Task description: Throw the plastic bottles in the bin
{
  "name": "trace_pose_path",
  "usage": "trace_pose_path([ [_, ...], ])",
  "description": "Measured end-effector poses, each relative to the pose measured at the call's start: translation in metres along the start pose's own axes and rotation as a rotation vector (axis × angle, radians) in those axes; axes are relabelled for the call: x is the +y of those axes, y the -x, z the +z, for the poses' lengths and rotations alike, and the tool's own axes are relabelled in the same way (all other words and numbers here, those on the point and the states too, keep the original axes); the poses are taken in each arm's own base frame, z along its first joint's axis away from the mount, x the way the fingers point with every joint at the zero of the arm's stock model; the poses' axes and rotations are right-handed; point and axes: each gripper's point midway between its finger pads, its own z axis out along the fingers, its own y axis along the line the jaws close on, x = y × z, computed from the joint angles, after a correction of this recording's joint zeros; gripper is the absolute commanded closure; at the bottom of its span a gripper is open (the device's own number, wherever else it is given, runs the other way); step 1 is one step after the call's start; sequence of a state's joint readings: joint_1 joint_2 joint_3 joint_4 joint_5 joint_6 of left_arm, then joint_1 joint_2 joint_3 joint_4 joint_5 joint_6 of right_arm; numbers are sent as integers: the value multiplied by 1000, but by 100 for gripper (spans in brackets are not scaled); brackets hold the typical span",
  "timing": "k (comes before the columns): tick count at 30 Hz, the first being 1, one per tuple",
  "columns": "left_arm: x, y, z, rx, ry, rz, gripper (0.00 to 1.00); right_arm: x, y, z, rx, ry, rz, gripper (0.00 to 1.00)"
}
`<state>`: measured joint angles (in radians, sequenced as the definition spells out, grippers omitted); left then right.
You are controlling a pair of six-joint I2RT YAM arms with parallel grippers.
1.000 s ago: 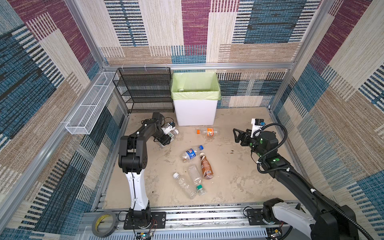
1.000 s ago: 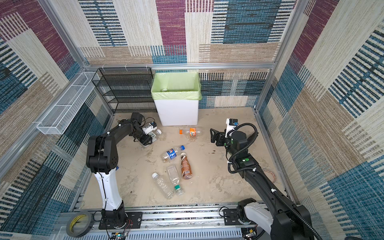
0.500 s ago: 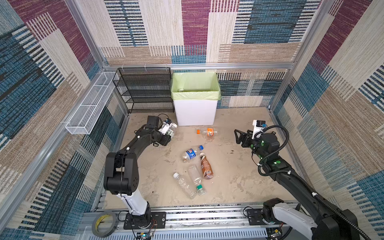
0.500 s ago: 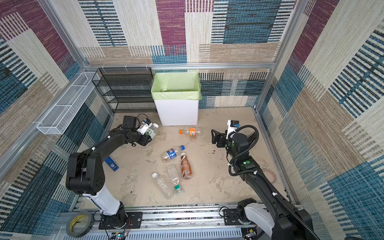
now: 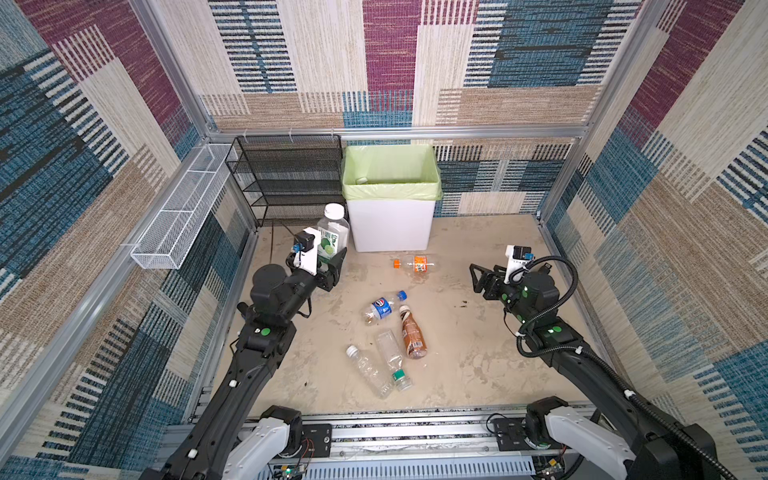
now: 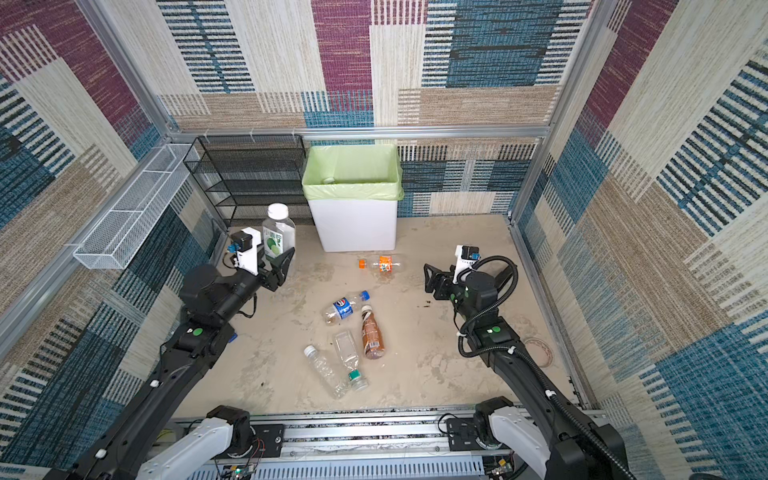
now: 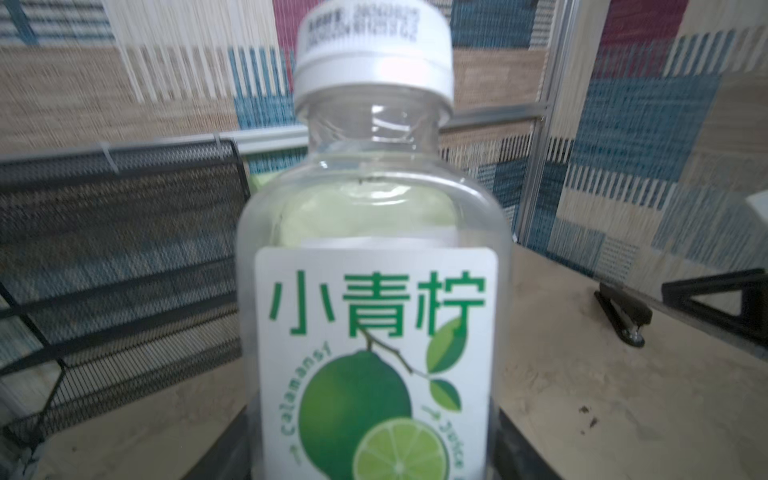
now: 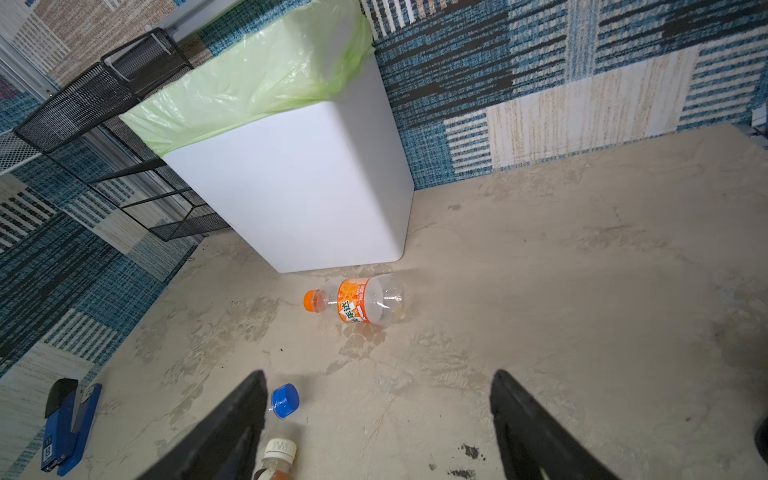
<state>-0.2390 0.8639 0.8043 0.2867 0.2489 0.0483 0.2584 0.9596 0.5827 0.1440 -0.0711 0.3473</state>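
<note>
Grips a lime-drink bottle (image 7: 374, 291) upright in the left gripper (image 5: 330, 257), jaws clamped on its lower body and cap up, just beside the front left corner of the bin (image 5: 390, 224) and not yet over the green-lined rim; probably carries it upright so it can clear the rim and drop in. Reads 小青柠 in green on the white label, with "Calamansi" and "Juice" curving round a pictured lime; cannot make out the blurred code on the white cap. Points the right gripper (image 8: 377, 376), jaws wide apart and empty, at the orange-capped bottle (image 8: 361, 301) lying just in front of the bin, likely the next pick. Sees four more lying mid-floor: a blue-capped Pepsi bottle (image 5: 382, 305), a brown-filled bottle (image 5: 411, 338) and two clear bottles (image 5: 368, 372).
</note>
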Motion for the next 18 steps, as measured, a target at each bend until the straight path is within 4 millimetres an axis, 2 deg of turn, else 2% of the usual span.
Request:
trace_pose_path([
  [4, -13, 67, -27, -249, -29, 42, 33, 2, -2, -6, -17, 18, 1, 18],
  [12, -42, 166, -50, -625, -173, 116, 35, 14, 18, -29, -122, 69, -23, 19],
  [15, -45, 203, -41, -731, -215, 113, 36, 17, 22, -36, -156, 86, -31, 19],
  [16, -43, 216, -33, -762, -224, 105, 34, 18, 22, -37, -163, 90, -33, 19],
  [18, -34, 237, 0, -787, -226, 71, 27, 18, 22, -35, -164, 93, -36, 18],
])
